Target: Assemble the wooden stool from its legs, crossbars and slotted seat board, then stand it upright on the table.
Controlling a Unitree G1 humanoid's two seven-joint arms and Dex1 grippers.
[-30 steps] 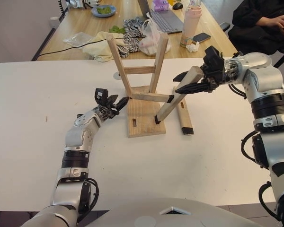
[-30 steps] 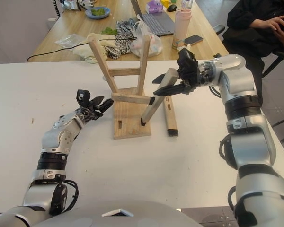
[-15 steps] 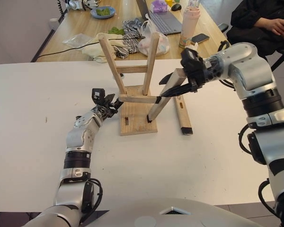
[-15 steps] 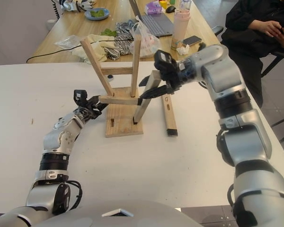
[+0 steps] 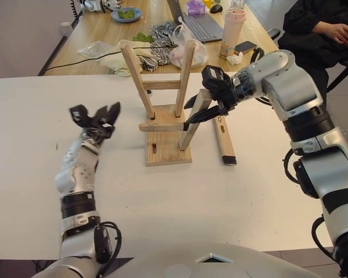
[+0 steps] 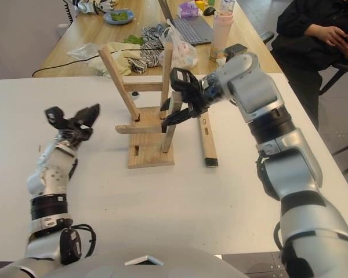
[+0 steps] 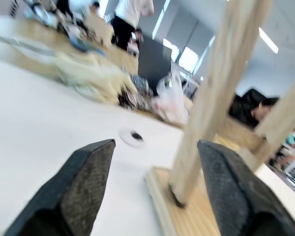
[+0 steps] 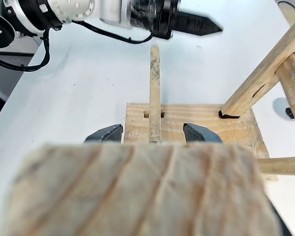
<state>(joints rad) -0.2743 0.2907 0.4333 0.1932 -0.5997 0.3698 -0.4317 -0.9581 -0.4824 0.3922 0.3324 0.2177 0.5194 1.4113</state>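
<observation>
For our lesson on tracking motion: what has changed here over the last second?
The left gripper came off the end of the crossbar and swung left and up, open. The right gripper pushed its held leg leftward, more upright, sliding the seat board slightly left. The loose leg on the table stayed put.

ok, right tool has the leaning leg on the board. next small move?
Probably open the right tool, let go of the leg and draw back to the right: the leg stands on the seat board.
</observation>
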